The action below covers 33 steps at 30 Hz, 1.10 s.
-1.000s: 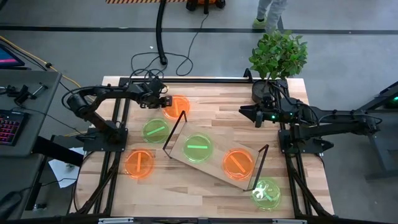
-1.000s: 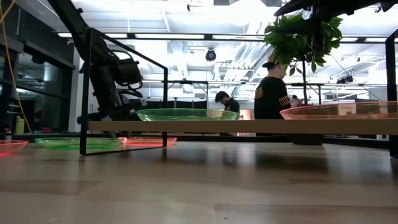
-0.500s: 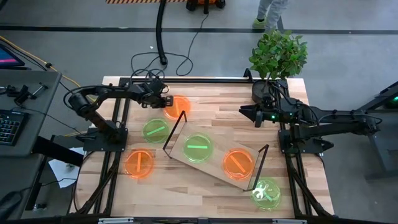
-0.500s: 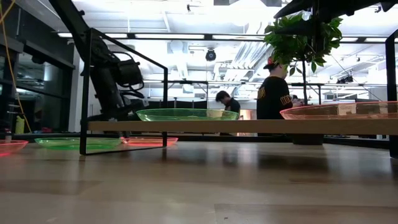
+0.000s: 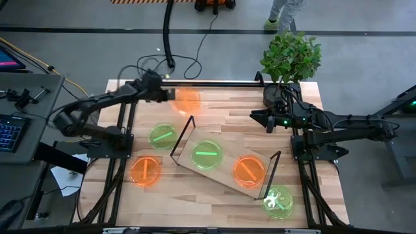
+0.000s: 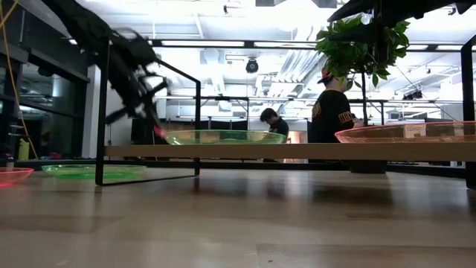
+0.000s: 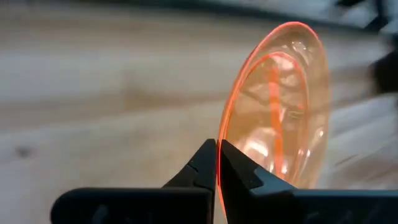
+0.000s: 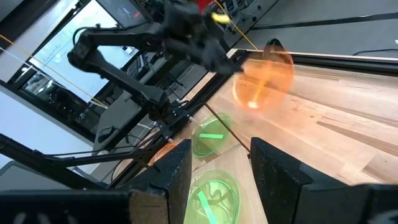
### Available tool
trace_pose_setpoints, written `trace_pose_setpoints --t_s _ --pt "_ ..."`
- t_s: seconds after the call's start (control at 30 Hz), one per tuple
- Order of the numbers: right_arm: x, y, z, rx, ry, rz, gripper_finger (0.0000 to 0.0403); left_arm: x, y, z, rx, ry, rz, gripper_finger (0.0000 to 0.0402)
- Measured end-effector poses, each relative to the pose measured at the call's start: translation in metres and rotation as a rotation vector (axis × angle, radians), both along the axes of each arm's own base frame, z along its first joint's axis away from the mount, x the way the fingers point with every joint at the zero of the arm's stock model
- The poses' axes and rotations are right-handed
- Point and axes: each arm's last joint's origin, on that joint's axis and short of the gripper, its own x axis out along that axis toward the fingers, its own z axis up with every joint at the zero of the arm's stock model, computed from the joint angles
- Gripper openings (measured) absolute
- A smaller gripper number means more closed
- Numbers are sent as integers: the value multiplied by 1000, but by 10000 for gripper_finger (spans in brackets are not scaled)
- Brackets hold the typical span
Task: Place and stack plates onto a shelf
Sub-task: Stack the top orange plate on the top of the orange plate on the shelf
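Plate in grip: orange plate (image 5: 188,101) held clear of the table (image 5: 227,123) in the upper left-centre of the high view, tilted up on edge; its rim runs straight between the two fingers (image 7: 200,168) in the left wrist view, the disc spreading out beyond the tips
Left gripper (image 5: 168,95): upper left of the high view, near the table's far edge, fingers pinched shut on the orange plate's rim
Right gripper (image 5: 255,117): upper right-centre of the high view, beside the potted plant (image 5: 290,57), fingers (image 8: 174,171) spread apart with nothing between them
Shelf (image 5: 224,159): centre of the high view, lying at a slant, black frame upright at each short end
On the shelf: green plate (image 5: 207,155) toward its left end, second orange plate (image 5: 247,170) toward its right end, the two apart
Loose on the table: another green plate (image 5: 162,136) just left of the shelf, third orange plate (image 5: 145,170) lower left, green plate with a white mark (image 5: 278,201) lower right, just past the shelf's right frame
Background: two people (image 6: 327,112) standing in the room beyond the table, centre right of the low view
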Motion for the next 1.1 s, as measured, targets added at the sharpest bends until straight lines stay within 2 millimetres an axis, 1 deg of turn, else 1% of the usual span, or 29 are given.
trace_pose_setpoints --t_s 0.17,0.23,0.3,0.4,0.5,0.67,0.77,0.9,1.0,1.1 --pt "0 0 0 -1 0 -3 145 -8 -3 45 151 -122 13 1" --pt "0 0 0 2 -2 -4 145 -8 -5 60 183 -164 15 0" --pt "0 0 1 6 -12 -4 145 -3 -8 73 207 -204 1 0" --pt "0 0 3 4 -30 -4 145 10 -17 92 238 -257 -62 0" --pt "1 0 6 -7 -66 -2 145 31 -29 112 285 -336 -144 0" --pt "2 0 17 -64 -165 3 145 71 -61 133 318 -389 -283 0" --pt "1 -1 25 -112 -232 -8 145 96 -85 140 329 -395 -389 0" --pt "0 -2 34 -176 -311 -62 145 130 -117 139 314 -390 -506 0" --pt "-2 -3 40 -220 -359 -95 145 152 -139 132 290 -378 -585 0" --pt "-3 -2 45 -260 -395 -104 145 172 -156 118 281 -339 -651 0"
